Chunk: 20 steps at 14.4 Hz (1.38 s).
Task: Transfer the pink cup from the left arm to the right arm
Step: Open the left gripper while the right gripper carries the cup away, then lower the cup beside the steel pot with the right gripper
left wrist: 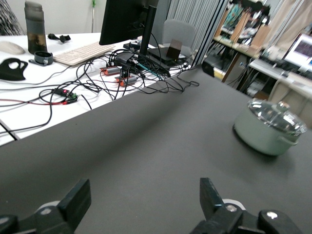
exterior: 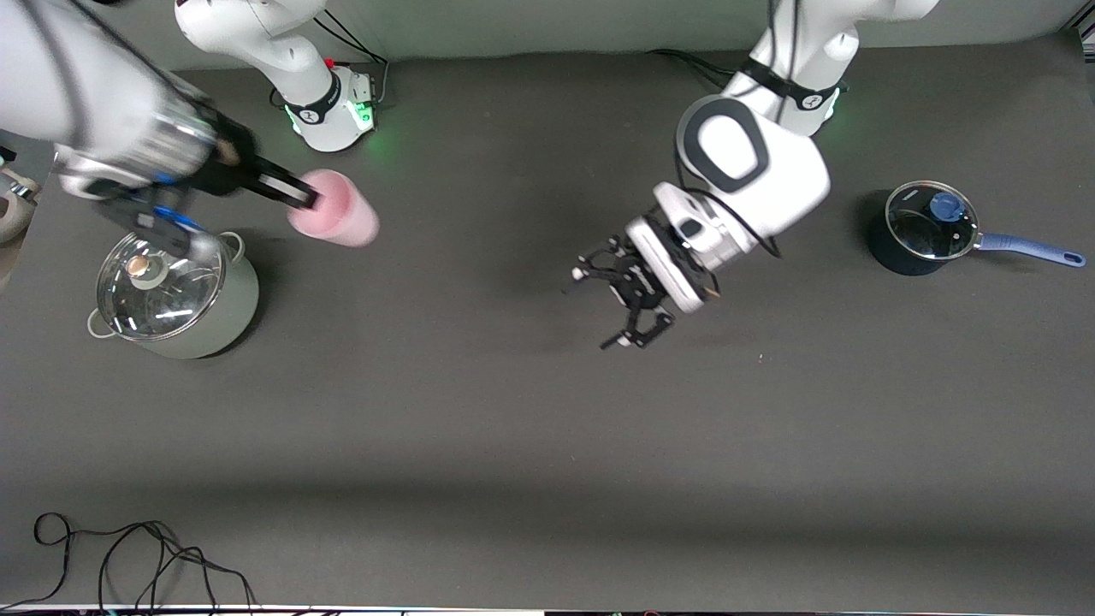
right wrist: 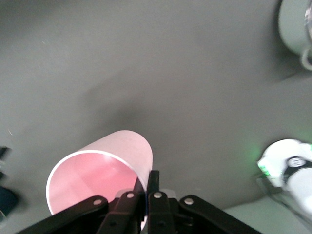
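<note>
The pink cup [exterior: 338,218] hangs tilted in the air over the table beside the green pot, toward the right arm's end. My right gripper [exterior: 308,198], with flat black fingers, is shut on the cup's rim wall. In the right wrist view the cup [right wrist: 97,175] shows its open mouth, and the right gripper [right wrist: 147,184] pinches its wall, one finger inside and one outside. My left gripper [exterior: 599,310], a black skeletal claw, is open and empty over the middle of the table. In the left wrist view the left gripper [left wrist: 145,197] has only bare table between its fingers.
A pale green pot with a glass lid [exterior: 171,299] stands under the right arm; it also shows in the left wrist view [left wrist: 268,129]. A dark blue saucepan with a lid [exterior: 928,227] stands toward the left arm's end. Loose black cables [exterior: 128,556] lie at the table's near edge.
</note>
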Available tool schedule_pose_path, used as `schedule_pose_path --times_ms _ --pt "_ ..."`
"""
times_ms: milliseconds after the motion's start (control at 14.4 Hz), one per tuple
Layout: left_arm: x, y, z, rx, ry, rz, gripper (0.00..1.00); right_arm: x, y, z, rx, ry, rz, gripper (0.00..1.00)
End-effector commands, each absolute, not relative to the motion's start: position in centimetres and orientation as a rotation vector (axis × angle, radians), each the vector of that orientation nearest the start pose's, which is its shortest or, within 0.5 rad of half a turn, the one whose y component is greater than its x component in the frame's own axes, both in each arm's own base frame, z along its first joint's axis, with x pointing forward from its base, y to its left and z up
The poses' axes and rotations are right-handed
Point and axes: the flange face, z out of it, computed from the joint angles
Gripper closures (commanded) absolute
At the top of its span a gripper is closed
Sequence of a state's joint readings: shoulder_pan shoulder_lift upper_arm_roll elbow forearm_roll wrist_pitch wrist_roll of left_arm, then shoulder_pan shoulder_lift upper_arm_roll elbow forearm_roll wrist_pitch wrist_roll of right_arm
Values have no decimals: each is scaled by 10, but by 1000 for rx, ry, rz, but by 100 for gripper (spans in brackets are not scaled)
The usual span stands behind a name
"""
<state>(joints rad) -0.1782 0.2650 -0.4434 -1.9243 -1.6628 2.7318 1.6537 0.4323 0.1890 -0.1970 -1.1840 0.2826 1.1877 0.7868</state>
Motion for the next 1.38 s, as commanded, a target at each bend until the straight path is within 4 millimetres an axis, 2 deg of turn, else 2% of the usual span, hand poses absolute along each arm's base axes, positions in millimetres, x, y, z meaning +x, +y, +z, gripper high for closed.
schedule_pose_path --times_ms 0,138,277,485,692,831,1038,1177,1315 --pt "540 -294 381 1994 -778 922 1 524 132 649 -3001 465 445 100" --pt "550 -265 372 1964 -802 850 1 523 114 625 -3104 305 440 100" --pt "559 -239 374 1951 -809 673 1 522 91 597 -3093 315 434 100" --pt "560 -193 391 1975 -851 430 1 516 55 531 -3048 359 378 100" --pt "558 -139 401 2114 -882 92 1 510 14 461 -3019 342 326 100" --pt "561 -112 421 2245 -850 -95 0 502 10 415 -3021 350 289 100" --pt "565 -93 441 2442 -824 -258 0 500 2 362 -3047 342 233 100" --pt "570 -62 462 2550 -781 -316 0 506 2 331 -3079 342 227 100" --pt "573 -45 481 2679 -804 -352 0 506 0 305 -3103 338 187 100"
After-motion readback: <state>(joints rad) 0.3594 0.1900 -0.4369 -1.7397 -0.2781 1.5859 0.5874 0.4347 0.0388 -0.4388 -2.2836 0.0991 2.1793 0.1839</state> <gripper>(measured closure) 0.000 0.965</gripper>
